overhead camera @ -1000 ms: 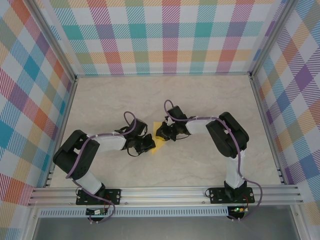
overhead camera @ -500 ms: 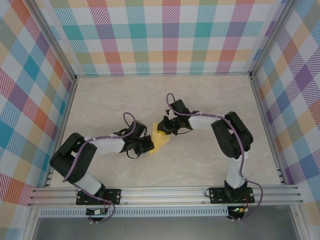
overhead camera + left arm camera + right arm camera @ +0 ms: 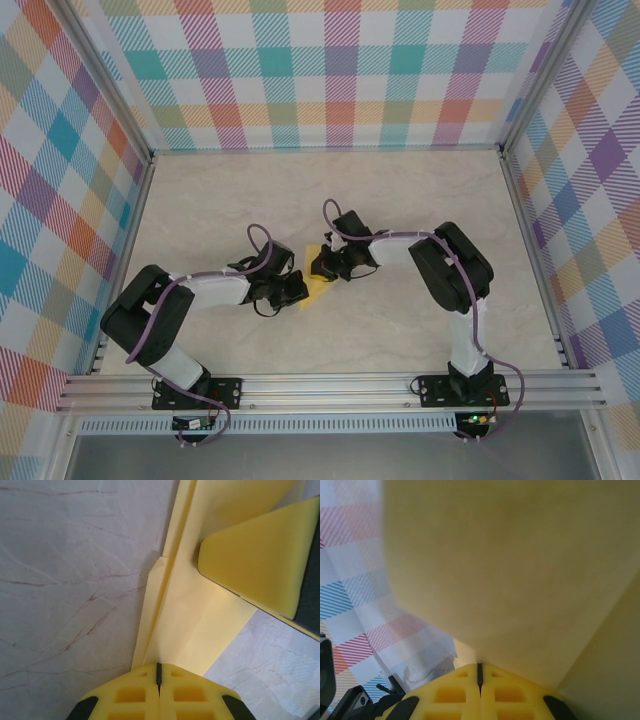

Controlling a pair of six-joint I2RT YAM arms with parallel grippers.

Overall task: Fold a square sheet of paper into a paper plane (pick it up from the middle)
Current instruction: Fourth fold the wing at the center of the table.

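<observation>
The square sheet of paper [image 3: 319, 289] is yellow and folded into long layers, held between both grippers just above the table's middle. My left gripper [image 3: 299, 291] is shut on its near end; in the left wrist view the paper [image 3: 200, 625] runs up from my closed left gripper [image 3: 159, 668] with a long crease. My right gripper [image 3: 321, 267] is shut on the far end, and one of its yellow fingers [image 3: 255, 560] lies against the paper. In the right wrist view the paper [image 3: 510, 570] rises from my closed right gripper [image 3: 479, 668]. The arms hide its outline, so I cannot tell whether it has a paper plane's shape.
The marble-pattern table [image 3: 400, 200] lies open around the two grippers. Checked walls [image 3: 330, 70] and a metal frame close in the back and both sides. A rail [image 3: 330, 385] carrying the arm bases runs along the near edge.
Half a second ago my right gripper was farther back and the paper showed broader. It has come back toward the left gripper, so less yellow shows. The left arm has barely moved.
</observation>
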